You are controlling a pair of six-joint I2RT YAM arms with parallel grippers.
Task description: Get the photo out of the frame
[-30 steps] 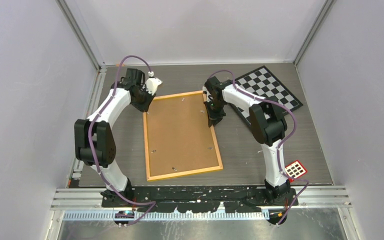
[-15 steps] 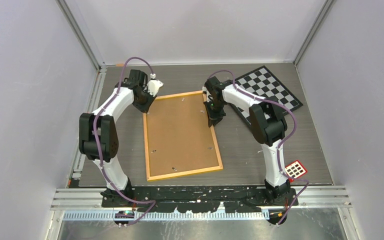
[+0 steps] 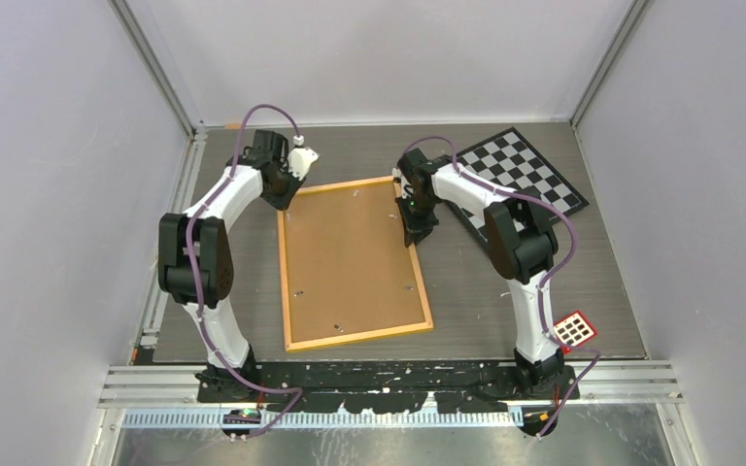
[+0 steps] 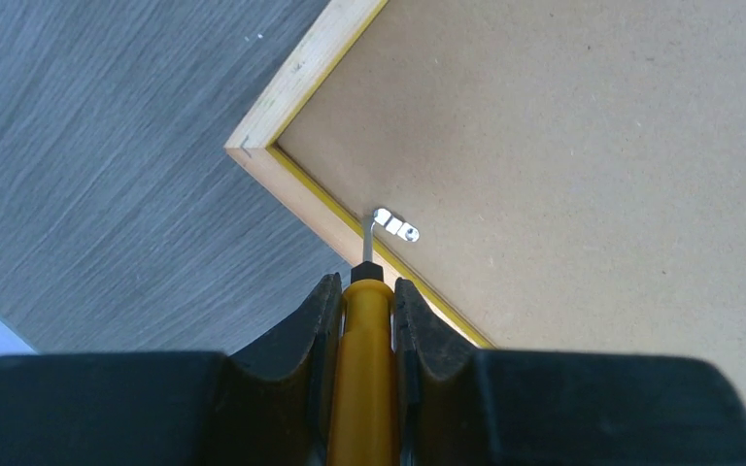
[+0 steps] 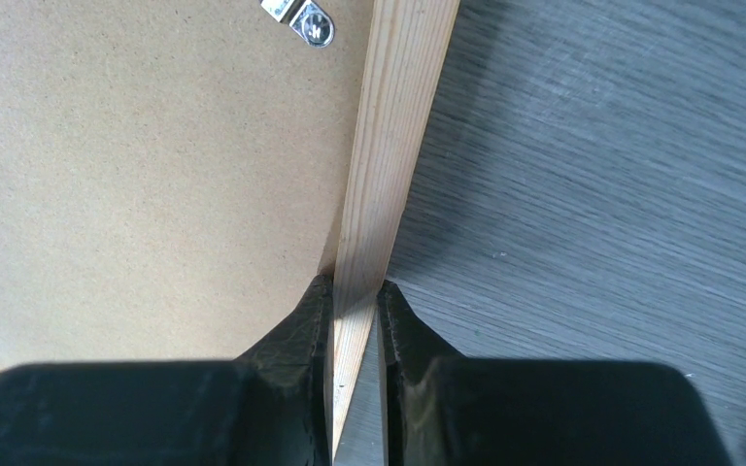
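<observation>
The yellow-orange frame (image 3: 359, 337) lies face down on the grey table, its brown backing board (image 3: 350, 257) up. The photo is hidden beneath that board. My left gripper (image 3: 287, 199) hovers at the frame's far left corner, shut on a yellow-handled screwdriver (image 4: 361, 388). The screwdriver's metal tip touches a small metal clip (image 4: 395, 226) just inside the border (image 4: 296, 78). My right gripper (image 3: 414, 236) is shut on the frame's right border (image 5: 393, 126), one finger on the board side and one outside. Another clip (image 5: 306, 19) shows beyond it.
A black-and-white checkerboard (image 3: 520, 175) lies at the back right, behind the right arm. A small red-and-white tag (image 3: 575, 330) sits near the right arm's base. Grey walls close the table in on three sides.
The left arm's elbow has swung rightward and more upright, and its wrist has shifted slightly toward the back. The right arm and the frame have not moved.
</observation>
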